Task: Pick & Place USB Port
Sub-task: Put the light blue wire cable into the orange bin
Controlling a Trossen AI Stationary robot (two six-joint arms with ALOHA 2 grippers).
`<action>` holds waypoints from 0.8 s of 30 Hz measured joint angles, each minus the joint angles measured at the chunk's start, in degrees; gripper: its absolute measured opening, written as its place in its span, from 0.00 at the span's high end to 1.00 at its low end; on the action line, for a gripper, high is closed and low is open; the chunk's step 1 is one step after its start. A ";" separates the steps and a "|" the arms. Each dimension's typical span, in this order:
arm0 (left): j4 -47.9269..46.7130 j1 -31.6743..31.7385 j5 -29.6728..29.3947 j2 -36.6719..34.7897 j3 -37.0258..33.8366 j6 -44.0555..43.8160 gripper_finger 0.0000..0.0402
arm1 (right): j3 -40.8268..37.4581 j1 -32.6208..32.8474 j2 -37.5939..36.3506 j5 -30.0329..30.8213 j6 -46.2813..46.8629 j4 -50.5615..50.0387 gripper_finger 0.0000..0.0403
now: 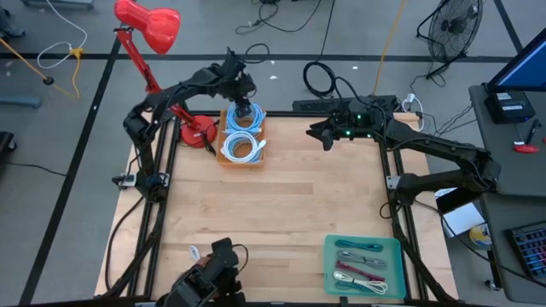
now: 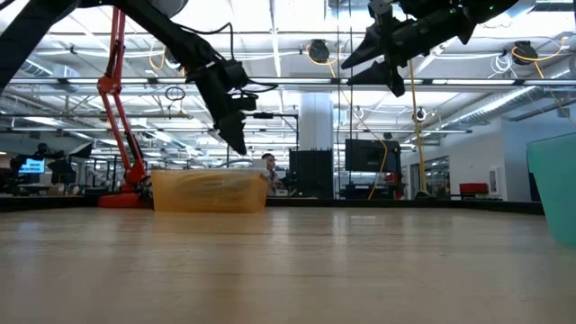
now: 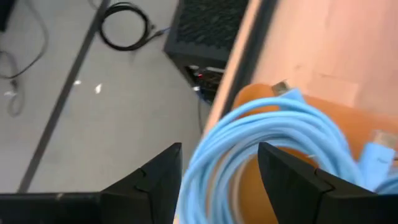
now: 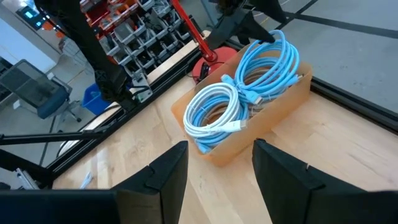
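An orange bin (image 1: 243, 162) (image 2: 211, 191) (image 4: 280, 102) stands at the table's far edge with two coiled USB cables in it: a blue one (image 1: 247, 119) (image 4: 267, 59) (image 3: 273, 124) at the far end and a paler one (image 1: 241, 149) (image 4: 214, 112) nearer. My left gripper (image 1: 243, 109) (image 2: 238, 144) (image 3: 219, 149) hangs open just above the blue coil, pointing down, and part of the coil's loop shows between its fingers in the left wrist view. My right gripper (image 1: 324, 136) (image 2: 369, 58) (image 4: 217, 146) is open, high in the air right of the bin.
A teal tray (image 1: 328, 256) (image 2: 551, 180) with several cables in it sits at the near right of the table. A red desk lamp (image 1: 149, 26) (image 2: 117, 108) stands just left of the bin. Bare wood lies between bin and tray.
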 joint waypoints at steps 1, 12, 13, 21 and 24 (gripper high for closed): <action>-0.08 -0.05 0.66 0.07 0.00 0.31 0.47 | 0.00 0.00 0.00 0.00 -0.08 -0.06 0.58; 0.84 0.17 -1.98 0.39 0.04 1.80 0.47 | -0.02 0.00 0.00 -0.16 -1.11 -2.16 0.58; 0.92 0.17 -1.99 0.78 0.07 1.76 0.47 | -0.02 0.00 0.00 -0.17 -1.29 -2.49 0.58; -0.56 -0.50 -1.99 4.79 0.07 1.54 0.47 | -0.04 -0.02 0.02 -0.36 -1.96 -4.85 0.58; -0.25 -1.16 -2.07 4.95 0.07 1.34 0.49 | -0.04 -0.09 0.02 -0.39 -2.04 -5.18 0.58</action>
